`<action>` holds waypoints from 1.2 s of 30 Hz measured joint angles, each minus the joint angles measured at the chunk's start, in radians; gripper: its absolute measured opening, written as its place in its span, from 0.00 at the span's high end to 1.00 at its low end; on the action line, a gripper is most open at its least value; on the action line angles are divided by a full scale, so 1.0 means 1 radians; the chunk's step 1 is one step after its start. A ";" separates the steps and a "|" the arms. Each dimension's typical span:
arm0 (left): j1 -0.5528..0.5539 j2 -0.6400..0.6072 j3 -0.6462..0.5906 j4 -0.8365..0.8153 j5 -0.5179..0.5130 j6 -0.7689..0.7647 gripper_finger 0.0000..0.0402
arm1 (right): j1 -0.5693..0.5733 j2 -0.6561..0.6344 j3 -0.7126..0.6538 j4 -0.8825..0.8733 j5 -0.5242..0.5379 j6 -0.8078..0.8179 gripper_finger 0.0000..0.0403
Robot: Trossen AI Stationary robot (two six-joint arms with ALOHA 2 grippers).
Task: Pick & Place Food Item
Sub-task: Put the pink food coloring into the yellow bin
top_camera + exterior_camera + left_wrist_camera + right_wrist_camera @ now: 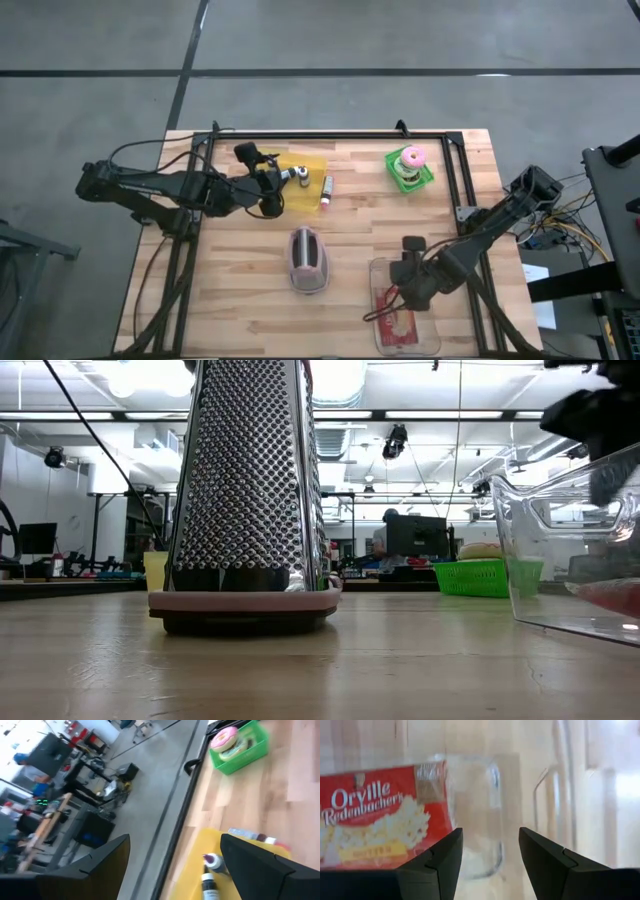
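Right gripper (487, 862) nearest my lens, jaws parted, holding nothing. Popcorn packet (397, 322) lies flat in clear dish (432, 345), desk's 5 o'clock. Light, crinkly, slippery; I judge edge pinch best. Left gripper (270, 180) jaws wide, empty, 11 o'clock.

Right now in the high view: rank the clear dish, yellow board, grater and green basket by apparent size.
1. Clear dish, largest footprint.
2. Yellow board, partly covered by the left arm, so its true extent is unsure; it could rival the dish.
3. Grater and green basket look about alike; not ranking them.
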 joint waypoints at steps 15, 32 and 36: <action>0.082 0.108 0.000 0.107 0.359 -0.112 0.22 | 0.035 -0.004 0.176 0.004 0.506 -0.227 0.53; 0.328 0.172 0.000 0.283 0.837 -0.194 0.22 | 0.021 -0.112 0.034 0.017 0.875 -0.230 0.52; 0.341 0.222 0.007 0.367 0.912 -0.217 0.22 | 0.005 -0.179 -0.023 0.018 0.920 -0.198 0.52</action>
